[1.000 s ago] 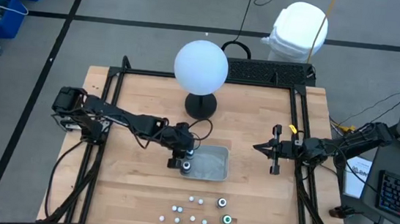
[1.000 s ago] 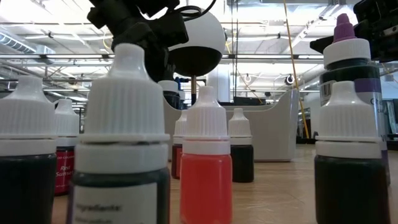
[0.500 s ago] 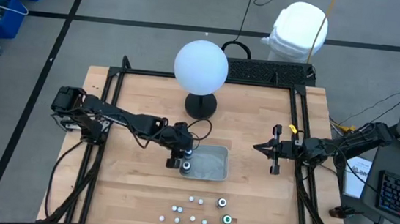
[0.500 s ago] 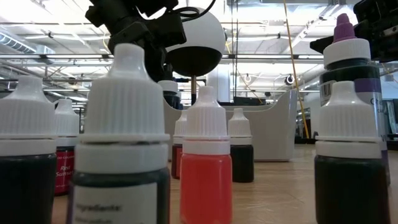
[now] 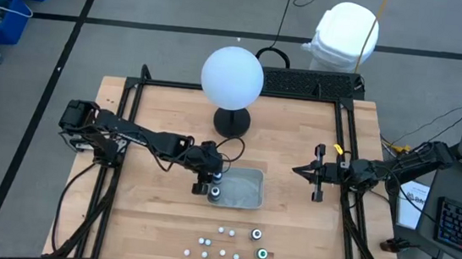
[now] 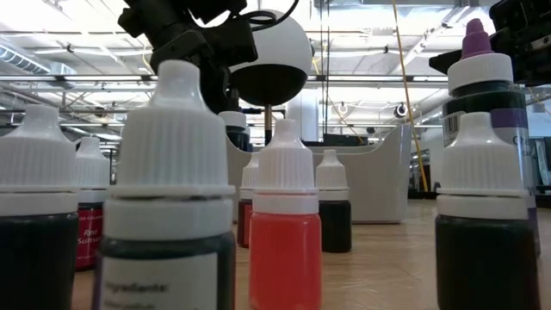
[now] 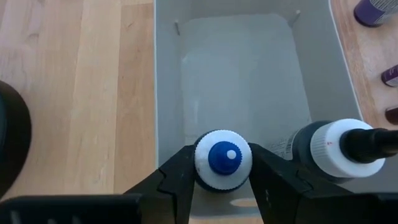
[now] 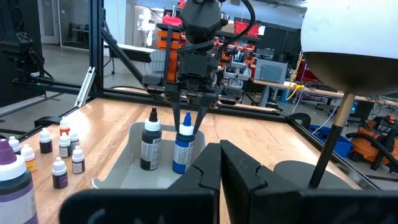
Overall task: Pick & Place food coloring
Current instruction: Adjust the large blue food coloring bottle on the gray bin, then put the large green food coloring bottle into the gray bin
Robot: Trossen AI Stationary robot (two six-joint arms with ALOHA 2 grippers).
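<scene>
- The left gripper [image 7: 222,180] is inside the grey tray [image 5: 245,201], at the tray's end that faces the left arm, with its two fingers [image 7: 180,180] closed partway around a blue bottle [image 8: 182,151] just under its white ringed cap.
- The blue bottle stands upright on the tray floor; in the right wrist view its base appears to rest there.
- Just beside it in the tray stands a black bottle [image 8: 150,147] with a white collar and black tip, also upright and free of the gripper.
- Compared with the earlier frames, almost nothing differs: the left arm sits in the same spot over the tray and the bottles have not shifted.
- The right gripper [image 5: 299,170] waits to the right of the tray, well apart from it, fingers pressed fully together and holding nothing.
- The remaining food coloring bottles [image 5: 232,247] form a loose cluster on the tabletop [image 5: 155,216] on the side of the tray away from the white globe lamp [image 5: 232,76], unchanged from before.
- The low view looks through that cluster from close up: white-capped bottles with dark, red and orange liquid, and one with a purple tip [image 6: 475,43].
</scene>
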